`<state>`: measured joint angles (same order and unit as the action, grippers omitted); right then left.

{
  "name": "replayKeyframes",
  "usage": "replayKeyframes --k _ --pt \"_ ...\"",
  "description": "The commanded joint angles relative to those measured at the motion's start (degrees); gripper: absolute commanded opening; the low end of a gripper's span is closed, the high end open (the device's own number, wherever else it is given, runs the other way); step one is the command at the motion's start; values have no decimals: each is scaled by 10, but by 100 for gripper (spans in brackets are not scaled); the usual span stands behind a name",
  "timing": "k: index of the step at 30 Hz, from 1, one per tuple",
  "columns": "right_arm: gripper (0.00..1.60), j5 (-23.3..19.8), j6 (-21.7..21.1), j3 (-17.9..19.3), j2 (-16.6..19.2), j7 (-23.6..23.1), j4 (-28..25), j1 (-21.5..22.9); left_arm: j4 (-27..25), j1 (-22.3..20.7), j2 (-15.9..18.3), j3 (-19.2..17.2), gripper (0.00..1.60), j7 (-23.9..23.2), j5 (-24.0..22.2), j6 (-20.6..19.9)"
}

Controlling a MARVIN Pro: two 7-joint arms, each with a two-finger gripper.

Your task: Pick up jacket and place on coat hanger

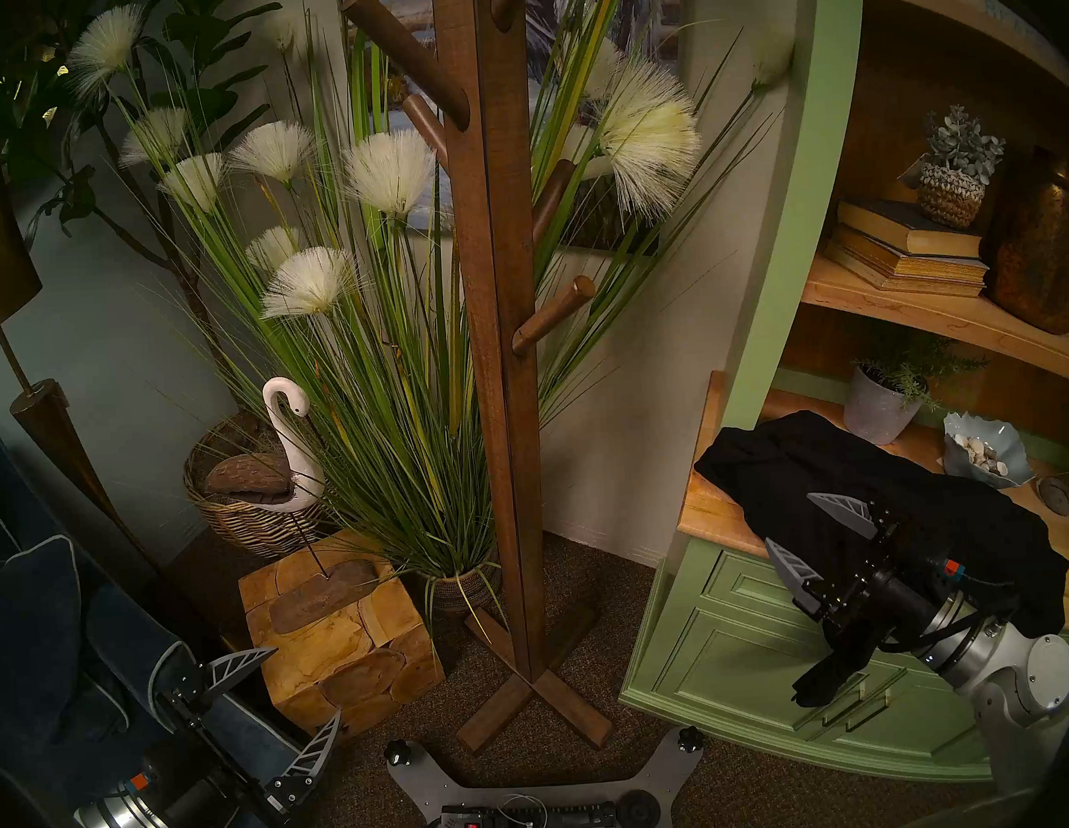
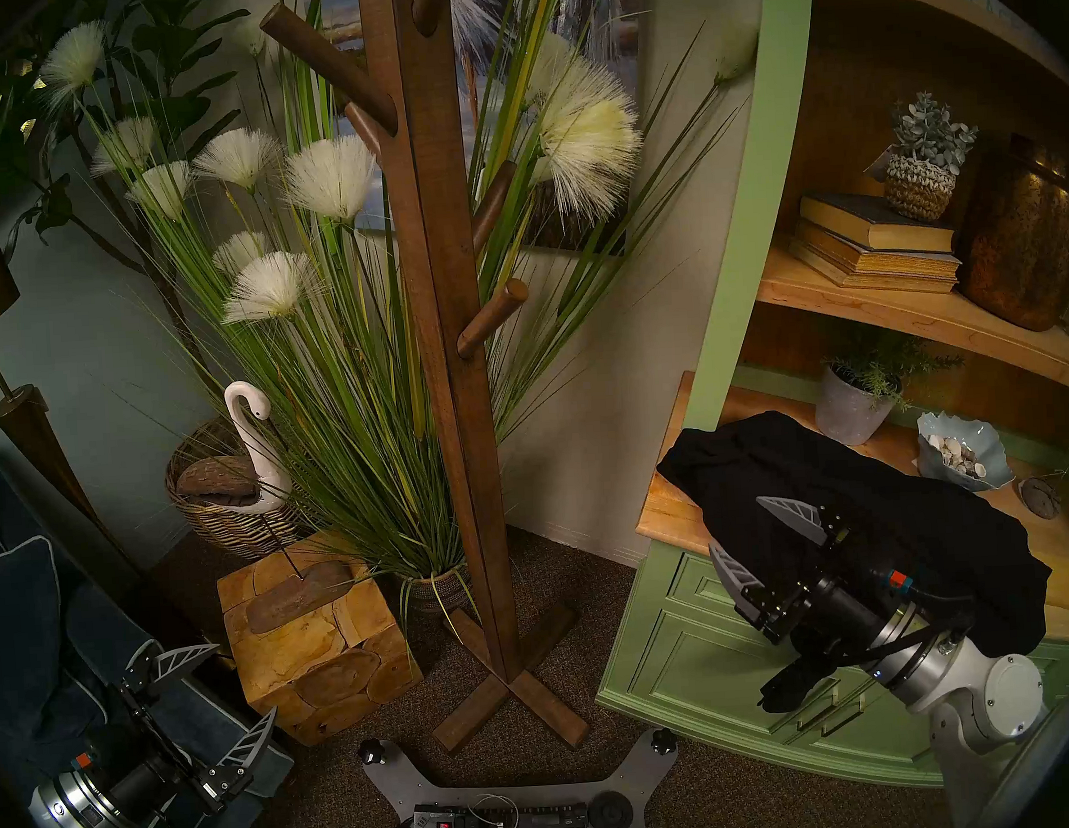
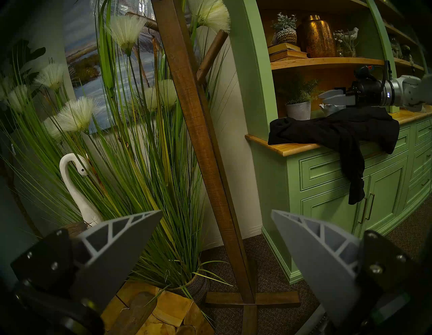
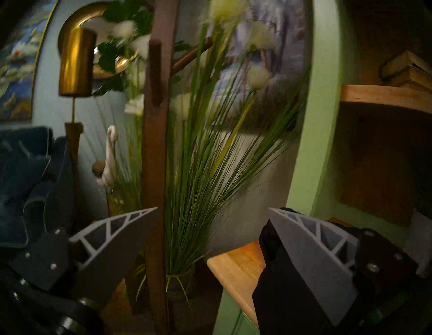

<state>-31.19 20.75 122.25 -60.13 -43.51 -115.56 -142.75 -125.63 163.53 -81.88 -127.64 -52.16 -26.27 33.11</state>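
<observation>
The jacket [image 1: 862, 509] lies crumpled on the wooden bench [image 1: 713, 518] of the green cabinet [image 1: 753, 653], one sleeve hanging over the front edge and down past the drawers; the coat hanger [image 1: 503, 343] stands on the carpet well apart from it, to the jacket's left in the head views, its pegs bare. The right gripper [image 1: 798, 531] hovers just above the black fabric, its fingers [image 1: 837, 507] spread wide and holding nothing; in the right wrist view one finger overlaps the jacket, though contact cannot be told through the blur. The left gripper [image 1: 290, 700] hangs low near the blue armchair [image 1: 25, 610] and the wooden block stool [image 1: 346, 640], fingers likewise wide apart and empty; tall grass [image 1: 380, 382] rises behind the stand.
</observation>
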Motion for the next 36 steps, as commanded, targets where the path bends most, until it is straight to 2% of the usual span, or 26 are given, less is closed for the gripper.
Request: replayKeyframes --k 1,4,8,13,15,18,19,21,23,27,31,32,35,36 --pt "160 31 31 65 65 -9 -8 64 -7 -2 1 -1 160 0 -2 1" --pt "160 37 44 84 89 3 -1 86 -7 -3 0 -1 160 0 -2 1" --pt "160 41 34 106 106 9 14 102 -7 -3 0 -1 160 -1 -1 1" --pt "160 44 31 99 134 13 61 128 -7 -4 -1 -1 160 -2 -1 1" --pt "160 19 21 81 154 25 97 147 -7 -4 -2 -1 160 -2 -1 1" --pt "160 14 15 69 165 24 121 158 -7 -4 -2 -1 160 -2 -1 1" --pt "160 10 12 51 184 25 150 175 -7 -5 -2 -1 160 -3 -1 0" --pt "160 8 13 50 179 27 151 171 -7 -5 -2 -1 160 -3 -1 0" --pt "160 -13 1 22 204 26 180 195 -7 -5 -3 -2 160 -3 -1 0" --pt "160 -20 -2 5 212 27 196 203 -8 -5 -3 -2 160 -4 -1 0" --pt "160 -36 -15 -38 250 34 244 239 -7 -6 -4 -2 160 -4 -1 0" --pt "160 -34 -17 -26 233 38 231 222 -7 -6 -4 -2 160 -5 -1 0" --pt "160 -40 -21 -69 268 35 270 257 -7 -6 -4 -2 160 -5 -1 0" --pt "160 -39 -20 -62 258 38 261 246 -7 -6 -5 -2 160 -5 0 0"
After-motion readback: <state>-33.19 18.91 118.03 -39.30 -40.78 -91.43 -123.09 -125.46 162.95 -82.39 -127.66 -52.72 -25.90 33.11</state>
